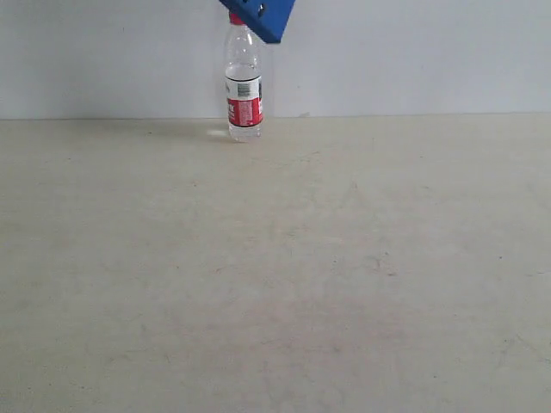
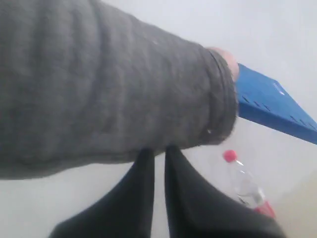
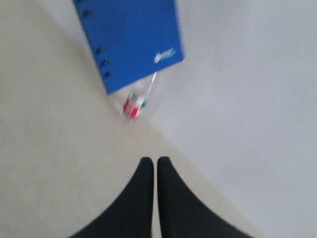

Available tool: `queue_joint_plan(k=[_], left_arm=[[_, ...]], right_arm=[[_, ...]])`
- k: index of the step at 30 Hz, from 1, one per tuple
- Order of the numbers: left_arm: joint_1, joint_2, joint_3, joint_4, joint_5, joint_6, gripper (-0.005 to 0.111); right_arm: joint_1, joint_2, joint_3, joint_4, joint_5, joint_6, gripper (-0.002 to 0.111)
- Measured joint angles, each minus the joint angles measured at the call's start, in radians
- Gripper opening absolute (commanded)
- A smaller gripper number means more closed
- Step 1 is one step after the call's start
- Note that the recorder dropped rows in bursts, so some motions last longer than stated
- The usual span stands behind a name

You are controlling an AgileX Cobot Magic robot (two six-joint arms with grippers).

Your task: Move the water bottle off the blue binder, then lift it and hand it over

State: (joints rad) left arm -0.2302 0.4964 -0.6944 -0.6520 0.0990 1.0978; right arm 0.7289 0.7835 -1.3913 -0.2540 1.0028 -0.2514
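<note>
Only left wrist view: sleeve point(image 2: 99, 84) beside blue binder point(image 2: 272, 104).

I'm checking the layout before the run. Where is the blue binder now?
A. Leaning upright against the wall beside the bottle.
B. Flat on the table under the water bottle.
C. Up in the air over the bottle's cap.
C: the blue binder hangs tilted over the red cap of the water bottle, which stands upright on the table.
</note>
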Motion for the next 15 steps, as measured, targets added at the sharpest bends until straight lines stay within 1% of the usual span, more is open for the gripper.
queue_joint_plan(k=[2, 4, 7, 9, 12, 15], left_arm=[[0.018, -0.045, 0.038, 0.002, -0.085, -0.004, 0.004], [0.038, -0.073, 0.077, 0.002, -0.141, 0.002, 0.004], [0.055, -0.088, 0.154, -0.001, -0.160, 0.013, 0.004], [0.057, -0.088, 0.209, -0.011, -0.160, 0.013, 0.004], [0.057, -0.088, 0.293, -0.070, -0.192, 0.013, 0.004], [0.057, -0.088, 0.361, -0.177, -0.289, 0.013, 0.004]], right_arm=[[0.000, -0.175, 0.000, 0.002, -0.063, 0.022, 0.000], [0.000, -0.323, -0.003, 0.006, -0.109, 0.030, 0.000], [0.000, -0.510, 0.011, 0.033, -0.128, 0.031, 0.000], [0.000, -0.591, 0.057, 0.072, -0.134, 0.031, 0.000], [0.000, -0.668, 0.197, 0.147, -0.184, 0.031, 0.000], [0.000, -0.679, 0.420, 0.191, -0.336, 0.031, 0.000]])
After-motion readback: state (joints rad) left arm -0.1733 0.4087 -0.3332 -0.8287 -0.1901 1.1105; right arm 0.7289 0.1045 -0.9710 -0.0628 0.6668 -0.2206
